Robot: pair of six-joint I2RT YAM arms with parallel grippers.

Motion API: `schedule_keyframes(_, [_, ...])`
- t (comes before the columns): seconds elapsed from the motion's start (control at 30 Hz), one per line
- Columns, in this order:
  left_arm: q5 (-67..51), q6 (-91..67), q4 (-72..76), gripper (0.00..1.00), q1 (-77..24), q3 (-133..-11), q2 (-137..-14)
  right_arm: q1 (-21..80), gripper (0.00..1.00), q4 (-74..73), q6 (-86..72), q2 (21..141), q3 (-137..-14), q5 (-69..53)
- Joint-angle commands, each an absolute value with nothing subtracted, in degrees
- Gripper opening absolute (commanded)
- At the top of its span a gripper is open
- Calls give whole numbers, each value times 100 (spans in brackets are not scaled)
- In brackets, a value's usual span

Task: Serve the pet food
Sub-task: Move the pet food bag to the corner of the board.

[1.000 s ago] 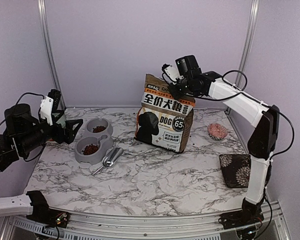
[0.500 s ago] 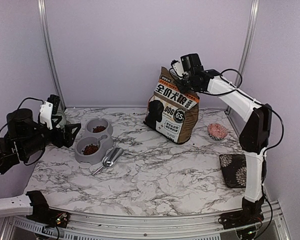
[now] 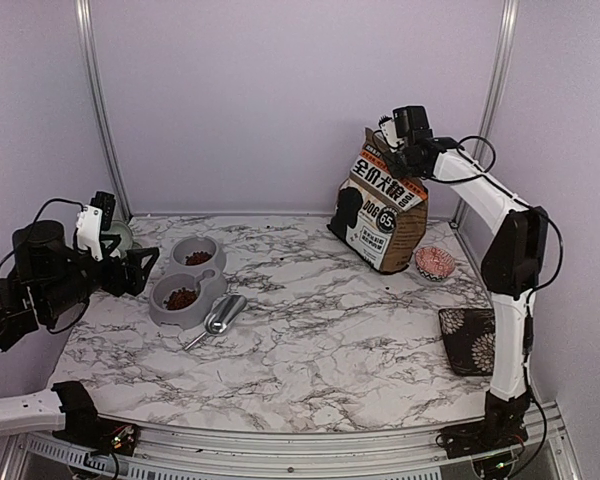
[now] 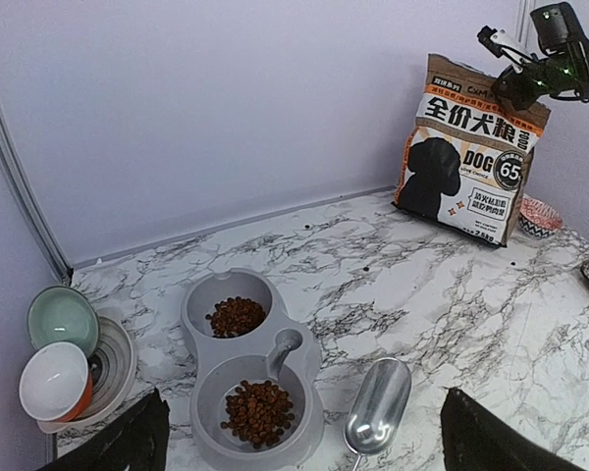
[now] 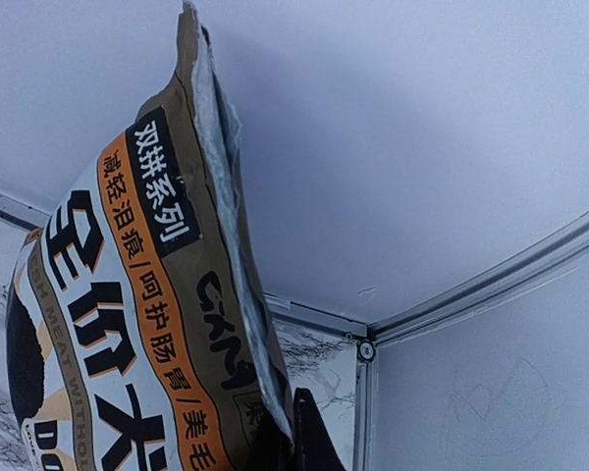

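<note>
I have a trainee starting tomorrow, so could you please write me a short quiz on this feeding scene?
1. True or false: both wells of the grey double feeder hold pet food.
2. What does the right claw grip? A) nothing B) the dog-food bag C) the grey double feeder
3. Fill in: the left claw hovers near the feeder with its jaws ____.

Key: 1 true; 2 B; 3 open.
</note>
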State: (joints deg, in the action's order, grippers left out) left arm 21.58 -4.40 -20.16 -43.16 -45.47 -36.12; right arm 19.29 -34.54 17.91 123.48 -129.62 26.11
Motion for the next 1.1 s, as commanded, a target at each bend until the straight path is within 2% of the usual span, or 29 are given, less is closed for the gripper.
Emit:
schedule_keyframes(0.0, [2347, -641, -2138, 97, -4280, -4492, -3521, 1745, 0, -1868, 1837, 11964, -13678, 3420])
schedule_keyframes(0.3, [2933, -893, -2157, 97, -4280, -4229, -3305, 1738, 0, -1838, 1601, 11608, -13274, 3431])
schedule_keyframes(0.5, [3190, -897, -1959, 97, -4280, -4006, -3383, 1755, 1, -1760, 1142, 11168, -12482, 2465])
schedule_keyframes(0.63, [3243, -881, -1727, 97, -4280, -3905, -3422, 1775, 18, -1640, 1045, 10923, -12051, 1822])
schedule_keyframes(0.73, [3243, -861, -1637, 97, -4280, -3863, -3466, 1793, 27, -1657, 1024, 10855, -11963, 1640])
schedule_keyframes(0.9, [3263, -866, -1566, 97, -4280, -3795, -3472, 1792, 36, -1707, 1037, 10781, -11965, 1544])
schedule_keyframes(1.07, [3375, -808, -1456, 97, -4280, -3674, -3453, 1792, 52, -1748, 1046, 10656, -12016, 1299])
